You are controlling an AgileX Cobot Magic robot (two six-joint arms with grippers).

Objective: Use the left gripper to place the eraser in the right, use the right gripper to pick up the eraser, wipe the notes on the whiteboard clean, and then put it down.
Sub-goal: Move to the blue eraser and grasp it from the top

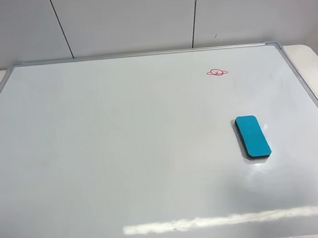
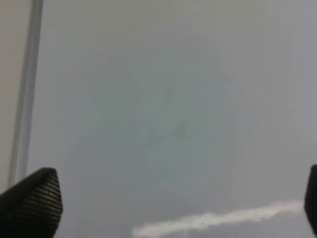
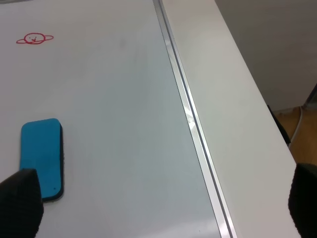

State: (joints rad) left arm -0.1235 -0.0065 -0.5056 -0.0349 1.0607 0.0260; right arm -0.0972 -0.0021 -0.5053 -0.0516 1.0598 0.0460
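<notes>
- The left gripper [image 2: 171, 203] has its two black fingers [image 2: 30, 201] far apart. Nothing is between them.
- Under it there is only the whiteboard [image 2: 173, 99], which looks grey and blurry from this close. A bright streak of light [image 2: 218, 218] shines on it.
- The silver frame [image 2: 27, 89] of the board runs past one of the fingers.
- The right gripper [image 3: 162, 203] is wide apart too. It holds nothing.
- One of its black fingers [image 3: 19, 203] shows just beside the near end of the eraser [image 3: 42, 158]. I cannot tell if it touches it.
- The other finger sits out past the silver frame [image 3: 190, 114], over the pale table [image 3: 237, 124].
- The eraser [image 1: 253, 137] lies flat on the whiteboard [image 1: 122, 146] with its blue side up and its dark side down.
- Seen from the high camera, it is on the right part of the board, near the right frame [image 1: 311, 90] but not touching it.
- The notes [image 1: 217, 72] are a tiny red oval with a line across it. They are farther up the board, well apart from the eraser.
- The right wrist camera also shows the red notes [image 3: 34, 38] beyond the far end of the eraser.
- The board lies on the pale table [image 1: 313, 58], and a grey wall [image 1: 135, 12] is behind it.
</notes>
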